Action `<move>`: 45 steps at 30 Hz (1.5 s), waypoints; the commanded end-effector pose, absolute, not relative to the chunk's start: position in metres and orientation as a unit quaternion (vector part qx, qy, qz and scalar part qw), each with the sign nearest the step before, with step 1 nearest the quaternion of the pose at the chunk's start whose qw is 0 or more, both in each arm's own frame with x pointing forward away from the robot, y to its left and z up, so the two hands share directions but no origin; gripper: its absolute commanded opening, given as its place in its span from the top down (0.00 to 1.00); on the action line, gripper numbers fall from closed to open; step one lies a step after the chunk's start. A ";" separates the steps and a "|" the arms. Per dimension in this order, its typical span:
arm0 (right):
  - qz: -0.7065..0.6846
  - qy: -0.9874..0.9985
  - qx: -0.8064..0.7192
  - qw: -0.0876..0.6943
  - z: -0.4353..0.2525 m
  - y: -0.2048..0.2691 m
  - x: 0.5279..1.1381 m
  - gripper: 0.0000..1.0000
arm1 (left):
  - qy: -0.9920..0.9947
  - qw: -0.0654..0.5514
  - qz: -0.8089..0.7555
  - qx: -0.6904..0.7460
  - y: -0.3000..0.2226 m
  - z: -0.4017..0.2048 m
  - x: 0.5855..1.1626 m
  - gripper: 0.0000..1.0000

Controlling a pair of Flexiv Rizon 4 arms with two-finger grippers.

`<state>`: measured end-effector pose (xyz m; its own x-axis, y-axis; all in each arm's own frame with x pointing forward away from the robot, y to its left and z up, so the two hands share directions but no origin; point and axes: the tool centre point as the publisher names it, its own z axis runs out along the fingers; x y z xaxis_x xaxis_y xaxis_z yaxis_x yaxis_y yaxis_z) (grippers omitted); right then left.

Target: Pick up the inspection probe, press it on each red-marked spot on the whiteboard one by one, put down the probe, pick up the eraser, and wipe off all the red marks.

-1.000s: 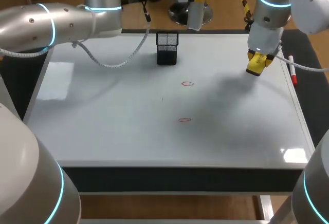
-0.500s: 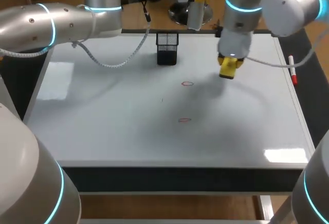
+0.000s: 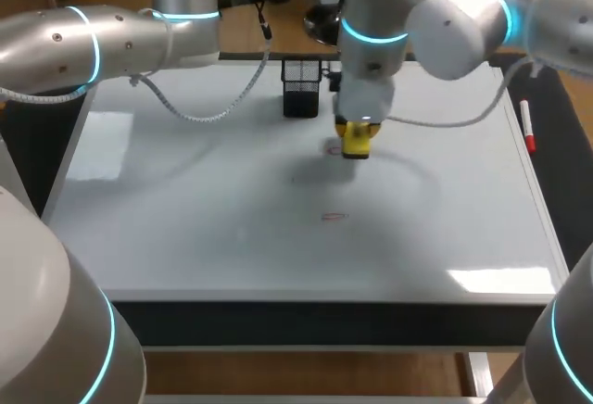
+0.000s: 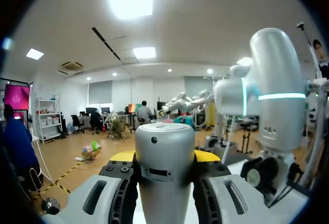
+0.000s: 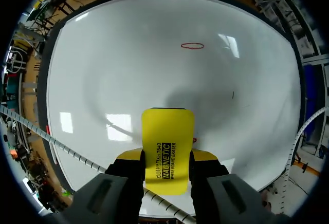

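Right pincer clamped on the yellow block eraser; within the last second it swept in from the counter's far right edge and now hangs at the farther red oval mark on the white whiteboard, so wiping looks about to begin. Nearer red oval mark unwiped. Left pincer grips the grey cylindrical probe. Black mesh holder: contents cannot be made out

Black print runs lengthwise, in a few lines, along the face of the yellow eraser.
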<state>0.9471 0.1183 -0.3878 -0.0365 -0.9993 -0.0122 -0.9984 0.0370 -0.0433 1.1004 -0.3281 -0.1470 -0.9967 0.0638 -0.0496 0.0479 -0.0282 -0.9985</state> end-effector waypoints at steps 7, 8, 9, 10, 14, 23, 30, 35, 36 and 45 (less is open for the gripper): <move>-0.018 0.695 -0.718 0.013 -0.396 0.162 0.946 1.00 | -0.698 0.007 0.715 -0.040 -0.328 -0.145 1.101 1.00; -0.017 0.695 -0.719 0.014 -0.396 0.165 0.946 1.00 | -0.698 0.007 0.715 -0.040 -0.328 -0.145 1.101 1.00; -0.016 0.693 -0.721 0.016 -0.397 0.167 0.946 1.00 | -0.698 0.007 0.715 -0.040 -0.328 -0.145 1.101 1.00; -0.016 0.691 -0.722 0.017 -0.398 0.169 0.946 1.00 | -0.698 0.007 0.715 -0.040 -0.328 -0.145 1.101 1.00; -0.016 0.684 -0.729 0.015 -0.405 0.176 0.945 1.00 | -0.698 0.007 0.715 -0.040 -0.328 -0.145 1.101 1.00; -0.007 0.685 -0.728 0.005 -0.422 0.177 0.950 1.00 | -0.698 0.007 0.715 -0.040 -0.328 -0.145 1.101 1.00; -0.004 0.690 -0.724 -0.003 -0.428 0.168 0.952 1.00 | -0.698 0.007 0.715 -0.040 -0.328 -0.145 1.101 1.00; -0.004 0.702 -0.712 -0.007 -0.430 0.155 0.953 1.00 | -0.698 0.007 0.715 -0.040 -0.328 -0.145 1.101 1.00; -0.005 0.704 -0.710 -0.008 -0.430 0.151 0.953 1.00 | -0.698 0.007 0.715 -0.040 -0.328 -0.145 1.101 1.00; -0.012 0.728 -0.685 -0.017 -0.433 0.117 0.951 1.00 | -0.698 0.007 0.715 -0.040 -0.328 -0.145 1.101 1.00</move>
